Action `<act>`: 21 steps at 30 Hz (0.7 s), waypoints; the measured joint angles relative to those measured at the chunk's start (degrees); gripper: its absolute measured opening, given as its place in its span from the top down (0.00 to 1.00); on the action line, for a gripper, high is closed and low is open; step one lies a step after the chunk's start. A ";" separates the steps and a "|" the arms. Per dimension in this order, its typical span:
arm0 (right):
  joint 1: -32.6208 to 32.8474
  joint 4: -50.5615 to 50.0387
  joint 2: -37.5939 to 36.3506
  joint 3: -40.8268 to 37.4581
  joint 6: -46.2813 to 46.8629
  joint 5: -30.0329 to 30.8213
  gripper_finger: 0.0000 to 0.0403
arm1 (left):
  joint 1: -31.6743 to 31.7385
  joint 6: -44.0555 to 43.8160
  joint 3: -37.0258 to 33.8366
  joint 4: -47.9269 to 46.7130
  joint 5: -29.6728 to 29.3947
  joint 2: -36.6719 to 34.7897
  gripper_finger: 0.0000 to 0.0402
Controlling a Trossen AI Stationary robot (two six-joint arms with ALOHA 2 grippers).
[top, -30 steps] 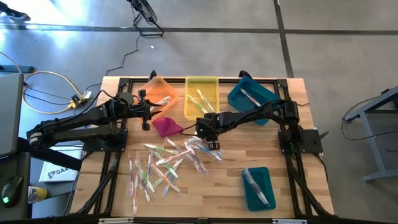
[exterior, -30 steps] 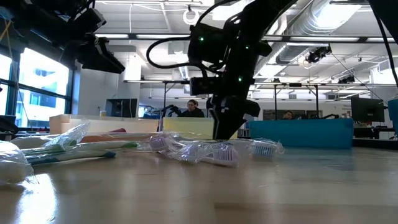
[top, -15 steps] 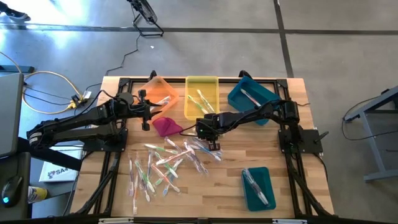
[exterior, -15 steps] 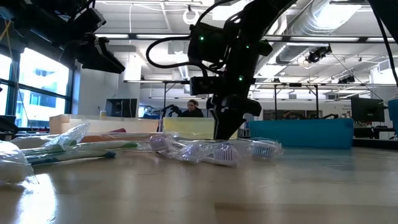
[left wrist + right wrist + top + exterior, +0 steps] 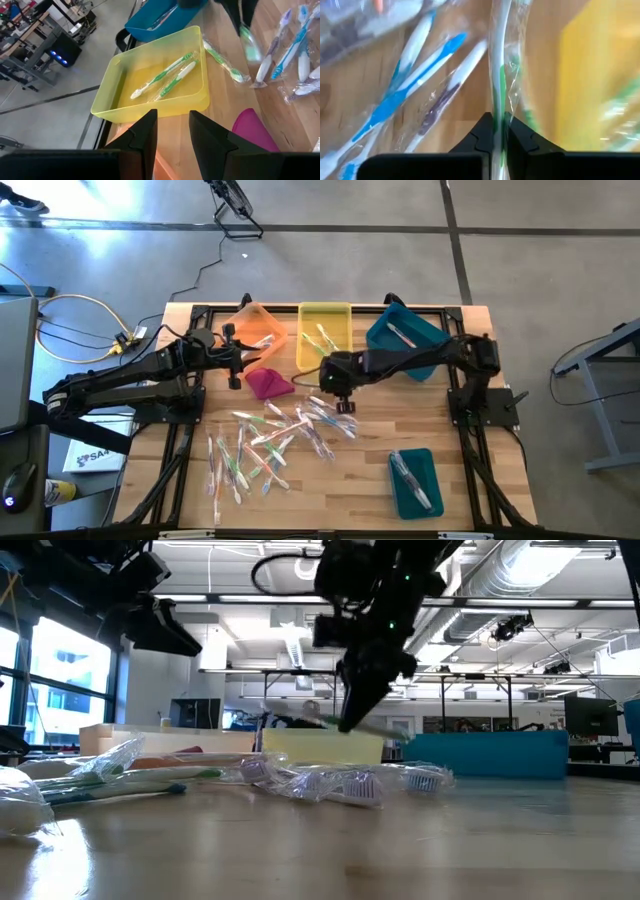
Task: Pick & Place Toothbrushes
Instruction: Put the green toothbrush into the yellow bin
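Many wrapped toothbrushes (image 5: pixel 270 442) lie loose on the wooden table, and they show in the low view as a pile (image 5: pixel 330 783). My right gripper (image 5: pixel 344 402) hangs above the pile's far edge, near the yellow bin (image 5: pixel 324 340). It is shut on a green-and-white toothbrush (image 5: pixel 498 75) in a clear wrapper. The yellow bin holds two green toothbrushes (image 5: pixel 167 77). My left gripper (image 5: pixel 170 135) waits open at the far left, by the orange bin (image 5: pixel 255 325). My right gripper pinches the wrapped green toothbrush by its shaft (image 5: pixel 498 116) between the two fingers. The fingers slant down from the table's right side. The toothbrush (image 5: pixel 305 721) is lifted clear of the pile and lies about level in the low view.
A magenta cloth lump (image 5: pixel 268 383) lies between the orange bin and the pile. One teal bin (image 5: pixel 400 335) stands at the far right and another (image 5: pixel 415 480) near the front right; each has a toothbrush in it. A loose green toothbrush (image 5: pixel 225 65) lies beside the yellow bin.
My right gripper has risen from the far edge of the pile and drawn slightly toward the yellow bin. The green toothbrush has come up with it, clear of the table. The rest of the pile has stayed where it was.
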 joint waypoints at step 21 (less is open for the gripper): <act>-6.68 12.01 -10.79 0.01 -3.39 -0.79 0.96 | 0.04 -9.09 -0.02 26.42 9.51 13.41 0.73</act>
